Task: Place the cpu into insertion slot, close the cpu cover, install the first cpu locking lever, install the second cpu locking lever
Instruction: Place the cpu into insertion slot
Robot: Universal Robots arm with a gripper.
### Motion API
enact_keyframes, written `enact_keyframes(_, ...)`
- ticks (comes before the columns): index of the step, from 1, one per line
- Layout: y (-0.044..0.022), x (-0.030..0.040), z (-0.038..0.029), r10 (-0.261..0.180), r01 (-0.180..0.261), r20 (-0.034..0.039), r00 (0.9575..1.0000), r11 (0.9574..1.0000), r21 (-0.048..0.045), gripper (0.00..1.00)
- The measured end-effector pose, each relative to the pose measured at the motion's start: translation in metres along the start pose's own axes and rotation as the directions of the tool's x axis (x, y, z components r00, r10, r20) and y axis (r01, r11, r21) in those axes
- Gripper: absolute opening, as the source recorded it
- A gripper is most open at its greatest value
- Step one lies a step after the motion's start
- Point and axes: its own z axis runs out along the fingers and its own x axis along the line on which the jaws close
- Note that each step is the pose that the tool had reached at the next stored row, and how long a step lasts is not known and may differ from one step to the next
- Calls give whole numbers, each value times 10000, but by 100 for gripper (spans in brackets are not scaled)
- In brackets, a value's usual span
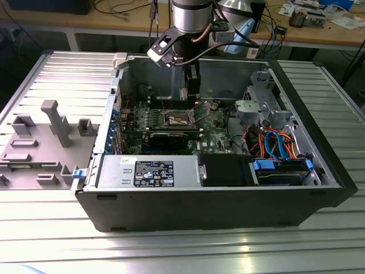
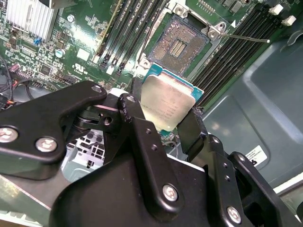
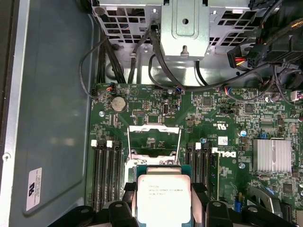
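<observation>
My gripper (image 2: 162, 113), clamped on opposite edges of the cpu (image 2: 168, 97), holds the chip tilted in the air just above the uncovered insertion slot (image 2: 182, 45) of the green motherboard (image 2: 78, 30) inside the computer case (image 1: 199, 208).

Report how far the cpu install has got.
Done: nothing seated. In hand: the fingers grip the cpu close to the bare insertion slot. Left: seating it, closing the raised cover, and latching the levers, which are not locked down.
</observation>
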Motion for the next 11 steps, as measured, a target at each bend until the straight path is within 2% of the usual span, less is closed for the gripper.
enact_keyframes(5,-6,0,38,9,-9,0,10000,10000,0,54)
enact_keyframes(7,-77,1,140,87,-87,6,10000,10000,17,54)
enact_keyframes(8,-91,0,259,104,-104,45,9999,9999,-30,54)
enact_keyframes(9,-111,9,370,106,-105,47,9999,9999,-22,54)
enact_keyframes(11,-142,16,411,90,-90,45,9999,10000,-22,54)
